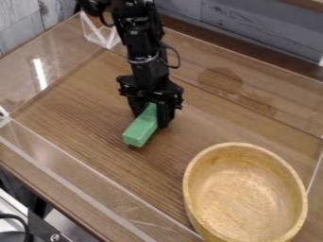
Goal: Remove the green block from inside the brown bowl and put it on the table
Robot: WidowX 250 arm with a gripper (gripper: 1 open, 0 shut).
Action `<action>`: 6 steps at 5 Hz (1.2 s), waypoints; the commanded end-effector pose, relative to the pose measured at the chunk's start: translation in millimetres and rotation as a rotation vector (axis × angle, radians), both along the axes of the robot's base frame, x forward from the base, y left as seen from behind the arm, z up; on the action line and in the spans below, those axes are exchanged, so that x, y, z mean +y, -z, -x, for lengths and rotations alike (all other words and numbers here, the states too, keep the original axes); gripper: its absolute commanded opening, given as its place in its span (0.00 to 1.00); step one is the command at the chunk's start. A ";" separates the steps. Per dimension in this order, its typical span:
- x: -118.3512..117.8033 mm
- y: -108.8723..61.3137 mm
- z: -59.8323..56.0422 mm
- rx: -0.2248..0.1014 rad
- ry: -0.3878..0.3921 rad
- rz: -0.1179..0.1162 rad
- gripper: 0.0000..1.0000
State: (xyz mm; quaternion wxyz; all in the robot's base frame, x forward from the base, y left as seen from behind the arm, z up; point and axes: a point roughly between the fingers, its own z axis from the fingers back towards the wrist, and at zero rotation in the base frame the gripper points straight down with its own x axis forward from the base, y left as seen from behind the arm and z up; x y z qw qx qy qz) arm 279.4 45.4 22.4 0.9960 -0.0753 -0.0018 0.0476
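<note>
The green block [140, 129] is tilted, its lower end at or just above the table [76, 104] in the middle of the view. My black gripper [153, 110] points straight down and is shut on the block's upper end. The brown bowl [246, 193] sits at the lower right with nothing inside it, well apart from the gripper and the block.
Low clear acrylic walls [76, 184] run around the table's edges, the nearest one along the front left. The black arm [132, 28] rises toward the top of the view. A grey plank wall stands behind the table.
</note>
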 end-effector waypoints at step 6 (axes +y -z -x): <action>-21.2 -16.8 -8.4 0.028 0.065 0.035 0.00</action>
